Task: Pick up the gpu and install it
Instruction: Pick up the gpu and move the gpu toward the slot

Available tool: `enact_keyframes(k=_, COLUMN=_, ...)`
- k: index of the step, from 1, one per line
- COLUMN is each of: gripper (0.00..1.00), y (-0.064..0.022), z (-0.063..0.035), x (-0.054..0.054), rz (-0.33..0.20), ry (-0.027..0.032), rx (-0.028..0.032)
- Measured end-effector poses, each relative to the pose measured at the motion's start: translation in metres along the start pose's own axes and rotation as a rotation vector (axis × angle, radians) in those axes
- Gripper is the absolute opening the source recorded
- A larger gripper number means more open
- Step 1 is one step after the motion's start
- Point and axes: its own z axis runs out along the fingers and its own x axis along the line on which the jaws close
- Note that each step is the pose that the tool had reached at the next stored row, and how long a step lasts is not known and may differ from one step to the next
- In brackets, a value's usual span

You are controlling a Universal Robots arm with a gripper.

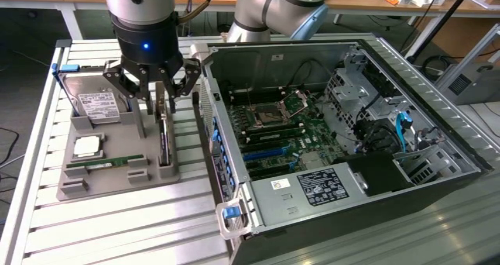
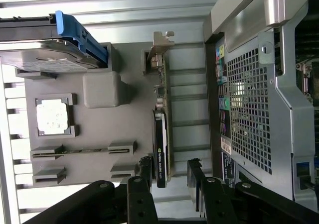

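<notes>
Claw (image 1: 158, 95) hanging part open, gripping nothing, just above the gpu (image 1: 165, 142) | gpu standing on edge in grey holder (image 1: 117, 145), beside open case (image 1: 328, 119) | risk: fingers (image 2: 145, 168) closing off-centre, tilting the thin card | wrist view is giving the card's offset between the fingers; exterior view is giving the motherboard (image 1: 273, 121).

I see a matt grey plastic holder tray (image 1: 117, 141) at left, the ribbed bare-metal table (image 1: 117, 224), and the thin dark gpu (image 2: 160, 154) with its silvery metal bracket (image 2: 158, 50)
</notes>
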Motion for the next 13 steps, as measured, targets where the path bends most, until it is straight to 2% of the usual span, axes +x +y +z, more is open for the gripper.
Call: enact_keyframes(k=13, gripper=0.42, y=0.0000, z=0.0022, x=0.0001, rz=0.000, ry=-0.0001, rx=0.0019)
